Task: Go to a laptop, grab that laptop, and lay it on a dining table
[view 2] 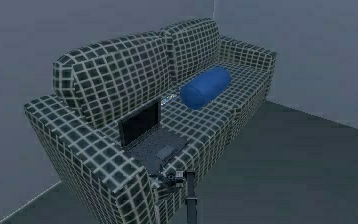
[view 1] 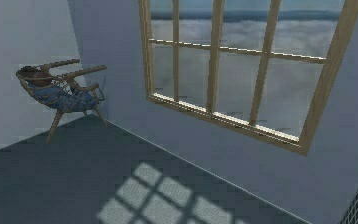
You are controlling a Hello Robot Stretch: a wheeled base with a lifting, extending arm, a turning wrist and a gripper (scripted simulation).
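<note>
A dark laptop (view 2: 147, 134) sits with its lid up on the seat of a black-and-white checked sofa (view 2: 107, 70), near the sofa's closer end in the arm side view. My arm (view 2: 193, 203) rises from the bottom edge just in front of that end. The gripper (view 2: 167, 187) lies at the sofa's front corner, just below the laptop. With the sofa behind it, I cannot tell whether it holds anything.
A blue cylindrical cushion (view 2: 209, 88) lies on the sofa seat beyond the laptop. In the forward view a wooden armchair (view 1: 63, 90) stands in the left corner, and a large wood-framed window (view 1: 242, 60) fills the wall ahead. Dark bare floor (view 1: 77, 180) spreads in front.
</note>
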